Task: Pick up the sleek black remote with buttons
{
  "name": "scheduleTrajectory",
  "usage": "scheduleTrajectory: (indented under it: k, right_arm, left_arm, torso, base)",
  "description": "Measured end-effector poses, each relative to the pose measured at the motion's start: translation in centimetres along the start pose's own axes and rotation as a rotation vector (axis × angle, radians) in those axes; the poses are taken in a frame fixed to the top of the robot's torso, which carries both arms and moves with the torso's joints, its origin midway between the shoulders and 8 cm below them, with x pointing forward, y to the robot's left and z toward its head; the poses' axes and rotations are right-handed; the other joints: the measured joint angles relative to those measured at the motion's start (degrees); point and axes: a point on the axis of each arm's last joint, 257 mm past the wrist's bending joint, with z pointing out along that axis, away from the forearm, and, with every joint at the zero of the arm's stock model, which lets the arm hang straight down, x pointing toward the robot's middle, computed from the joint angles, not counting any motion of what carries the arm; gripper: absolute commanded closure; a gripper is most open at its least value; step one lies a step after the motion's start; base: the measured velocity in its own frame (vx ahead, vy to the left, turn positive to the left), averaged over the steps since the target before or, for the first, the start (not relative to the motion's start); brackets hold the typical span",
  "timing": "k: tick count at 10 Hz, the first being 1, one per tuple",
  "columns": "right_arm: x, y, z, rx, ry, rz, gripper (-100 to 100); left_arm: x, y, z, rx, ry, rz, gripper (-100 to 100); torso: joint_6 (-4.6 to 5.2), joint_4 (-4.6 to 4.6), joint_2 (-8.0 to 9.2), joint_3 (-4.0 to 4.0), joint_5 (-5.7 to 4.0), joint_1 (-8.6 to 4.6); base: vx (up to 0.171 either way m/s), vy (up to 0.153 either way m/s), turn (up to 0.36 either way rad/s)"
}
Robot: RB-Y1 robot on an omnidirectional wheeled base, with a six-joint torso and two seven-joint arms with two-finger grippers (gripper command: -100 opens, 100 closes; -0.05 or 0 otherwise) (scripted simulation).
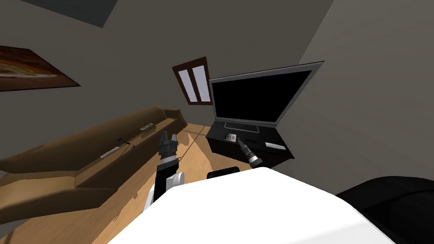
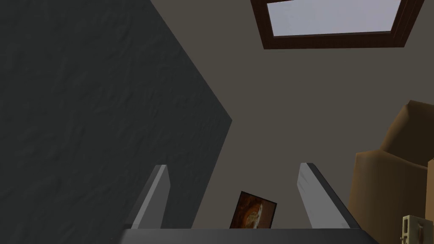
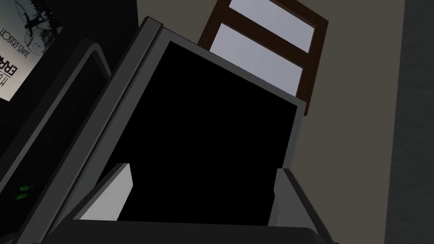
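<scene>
While left gripper (image 1: pixel 168 136) gapes, remote (image 1: pixel 147 127) lies near, on TV stand.

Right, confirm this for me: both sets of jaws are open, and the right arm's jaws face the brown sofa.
Not quite. Both sets of jaws are open, but the right arm's jaws face the television, not the sofa. The right wrist view shows its black screen straight ahead of them.
</scene>
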Motion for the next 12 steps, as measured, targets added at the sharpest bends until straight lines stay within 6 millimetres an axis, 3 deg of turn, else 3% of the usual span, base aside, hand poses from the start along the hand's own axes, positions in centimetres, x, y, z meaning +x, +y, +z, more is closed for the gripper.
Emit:
scheduleTrajectory:
  k: [4, 8, 12]
  right_arm:
    - [2.7, -4.9, -2.4, 0.09, 0.082, -0.049, -100]
    - [6.9, -11.5, -7.9, 0.225, 0.246, -0.156, -100]
    - [8.5, -15.6, -12.2, 0.312, 0.351, -0.224, -100]
  left_arm:
    - [0.0, 0.0, 0.0, 0.0, 0.0, 0.0, 0]
    - [0.0, 0.0, 0.0, 0.0, 0.0, 0.0, 0]
    - [0.0, 0.0, 0.0, 0.0, 0.0, 0.0, 0]
  torso:
    - [0.03, -0.02, -0.09, -0.05, -0.03, -0.15]
    - [0.0, -0.03, -0.17, -0.09, 0.0, -0.07]
    - [0.04, -0.03, -0.16, -0.09, -0.04, -0.27]
  base:
    - [-0.007, 0.049, 0.093]
    - [0.009, 0.074, 0.142]
    - [0.019, 0.029, 0.121]
